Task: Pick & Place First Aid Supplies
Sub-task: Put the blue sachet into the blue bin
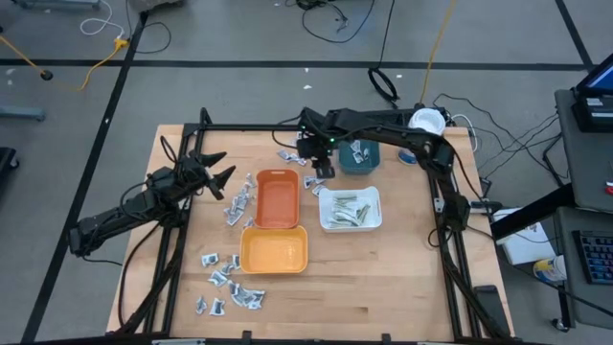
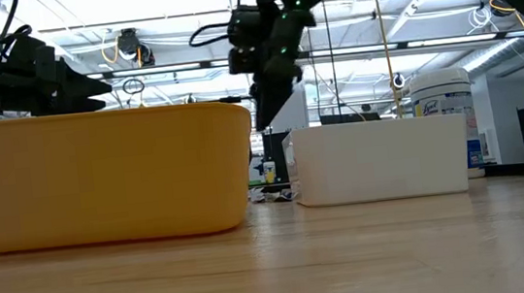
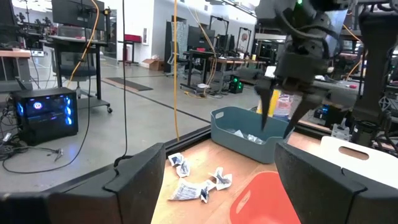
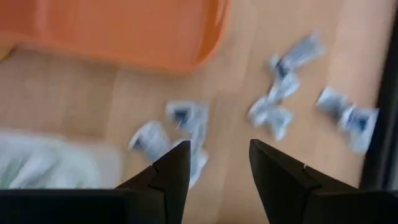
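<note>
Dozens of first aid sachets (image 1: 233,278) lie scattered on my pale wood desk (image 1: 383,278): one cluster at the near edge, more beside the orange tray (image 1: 276,199), and a few directly under the right end effector (image 1: 322,172). That end effector hangs above the desk between the orange tray and the teal tray (image 1: 360,157), its fingers (image 4: 273,174) parted and holding nothing, sachets (image 4: 186,121) blurred on the wood below them. The white tray (image 1: 351,208) with pale green strips sits just beside it. The left end effector (image 1: 218,174) hovers at the far side of the orange tray, spread wide and empty. Beyond the desk I see grey floor with cables, workstations and bright ceiling lights.
</note>
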Controlling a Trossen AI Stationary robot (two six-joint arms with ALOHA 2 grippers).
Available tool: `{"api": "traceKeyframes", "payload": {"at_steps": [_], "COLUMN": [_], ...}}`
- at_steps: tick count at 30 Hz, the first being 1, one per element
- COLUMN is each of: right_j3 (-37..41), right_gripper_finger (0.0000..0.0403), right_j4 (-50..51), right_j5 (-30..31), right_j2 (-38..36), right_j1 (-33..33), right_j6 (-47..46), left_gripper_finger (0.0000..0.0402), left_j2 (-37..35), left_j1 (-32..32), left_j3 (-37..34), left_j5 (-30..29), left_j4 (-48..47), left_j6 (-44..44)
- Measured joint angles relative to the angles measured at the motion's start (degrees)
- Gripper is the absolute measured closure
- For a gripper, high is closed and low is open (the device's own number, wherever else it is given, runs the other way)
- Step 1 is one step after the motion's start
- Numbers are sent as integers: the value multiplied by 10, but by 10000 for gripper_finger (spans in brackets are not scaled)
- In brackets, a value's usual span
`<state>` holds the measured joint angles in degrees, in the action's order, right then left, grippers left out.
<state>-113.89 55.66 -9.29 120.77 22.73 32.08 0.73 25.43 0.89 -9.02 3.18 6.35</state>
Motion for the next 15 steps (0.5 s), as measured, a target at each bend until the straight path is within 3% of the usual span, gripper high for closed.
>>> {"api": "traceKeyframes", "payload": {"at_steps": [15], "right_j3": [1], "right_gripper_finger": [245], "right_j4": [-39], "right_j5": [1], "right_j2": [95], "right_j1": [-13], "right_j6": [-79], "left_gripper_finger": [94], "left_j2": [0], "left_j1": [0], "left_j3": [0], "left_j5": [0], "left_j4": [0], "left_j6": [0]}}
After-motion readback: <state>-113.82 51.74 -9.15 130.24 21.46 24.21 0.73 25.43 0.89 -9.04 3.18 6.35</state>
